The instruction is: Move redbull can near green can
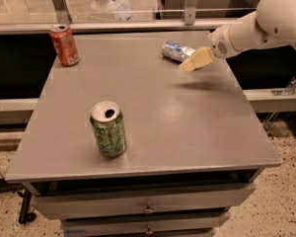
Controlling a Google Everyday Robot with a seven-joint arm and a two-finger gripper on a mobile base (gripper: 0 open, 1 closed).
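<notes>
The redbull can [174, 51], silver and blue, lies on its side at the far right of the grey table [153, 112]. My gripper [191, 63], with cream fingers, hangs just to the right of and in front of that can, reaching in from the right on a white arm [266, 21]. It holds nothing that I can see. The green can [108, 129] stands upright near the table's front left, far from the gripper.
An orange-red can [64, 44] stands upright at the table's far left corner. Drawers [148, 209] sit under the table top. A glass partition with metal posts [190, 3] runs behind the table.
</notes>
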